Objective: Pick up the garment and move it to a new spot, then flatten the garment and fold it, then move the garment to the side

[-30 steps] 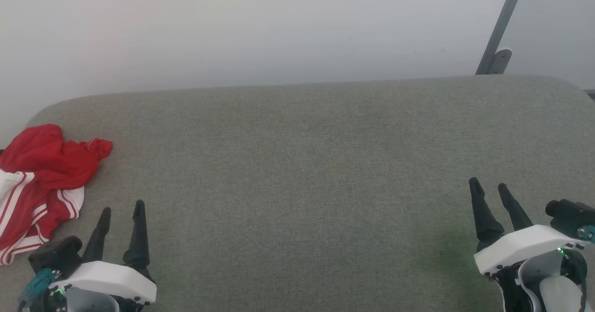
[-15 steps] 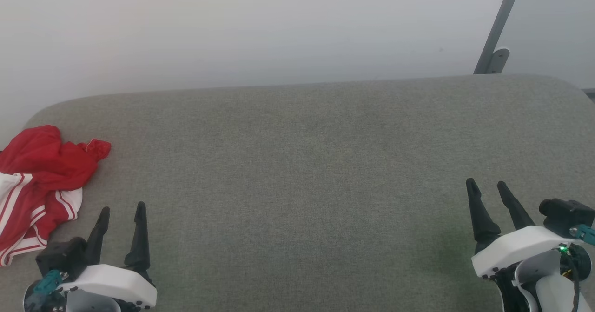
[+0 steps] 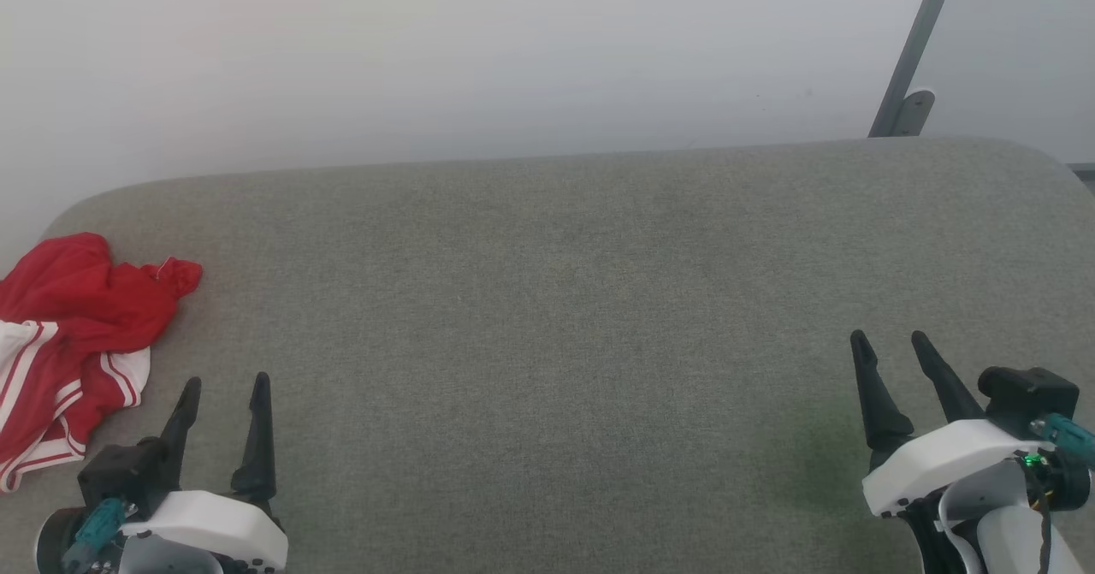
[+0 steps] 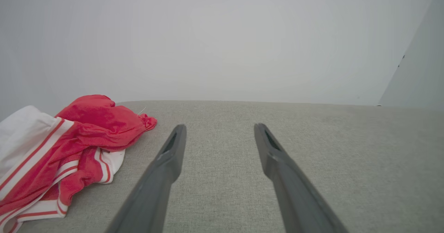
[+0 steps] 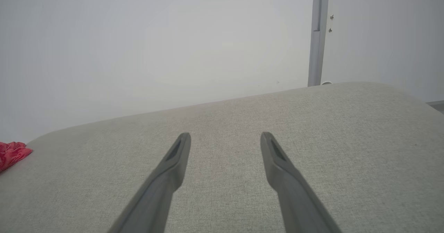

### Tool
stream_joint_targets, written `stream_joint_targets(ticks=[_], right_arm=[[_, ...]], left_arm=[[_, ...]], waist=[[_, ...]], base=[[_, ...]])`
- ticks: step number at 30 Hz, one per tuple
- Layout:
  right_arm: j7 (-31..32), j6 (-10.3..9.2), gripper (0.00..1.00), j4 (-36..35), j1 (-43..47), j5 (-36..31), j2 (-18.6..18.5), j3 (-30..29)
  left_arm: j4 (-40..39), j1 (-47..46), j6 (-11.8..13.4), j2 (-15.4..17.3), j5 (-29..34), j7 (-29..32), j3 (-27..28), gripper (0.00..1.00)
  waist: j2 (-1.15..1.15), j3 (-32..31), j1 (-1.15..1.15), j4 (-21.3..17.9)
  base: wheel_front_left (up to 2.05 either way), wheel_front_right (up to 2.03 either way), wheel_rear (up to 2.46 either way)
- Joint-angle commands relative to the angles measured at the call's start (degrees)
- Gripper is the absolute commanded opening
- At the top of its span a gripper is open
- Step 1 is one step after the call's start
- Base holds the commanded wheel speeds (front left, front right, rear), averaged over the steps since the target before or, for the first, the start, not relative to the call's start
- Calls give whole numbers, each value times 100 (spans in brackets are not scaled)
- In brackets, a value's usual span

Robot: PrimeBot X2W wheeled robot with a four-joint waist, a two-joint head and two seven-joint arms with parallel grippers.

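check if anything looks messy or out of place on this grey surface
The garment lies crumpled in a heap at the left edge of the grey surface, red body and white sleeves bunched together rather than flat. Nothing else looks odd.

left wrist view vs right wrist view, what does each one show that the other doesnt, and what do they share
Left wrist view, not the right: the left gripper, open, and most of the crumpled garment, with its white red-striped parts.
Right wrist view, not the left: the right gripper, open, and a grey metal post against the wall.
Both: the grey fabric surface, the pale wall, and some red of the garment, a mere tip at the right wrist view's left edge.
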Motion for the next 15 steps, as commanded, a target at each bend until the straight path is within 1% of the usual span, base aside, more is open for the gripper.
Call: stream_joint_targets(ticks=[1,15], right_arm=[[-54,14,100,21,42,-126,-35,40],[-85,9,100,37,45,-162,-25,52]], left_arm=[[9,44,-13,17,164,-63,25,100],[32,28,-52,7,159,-75,42,100]], waist=[[0,-4,0,-2],[0,-6,0,-4]], base=[[0,0,0],[0,0,0]])
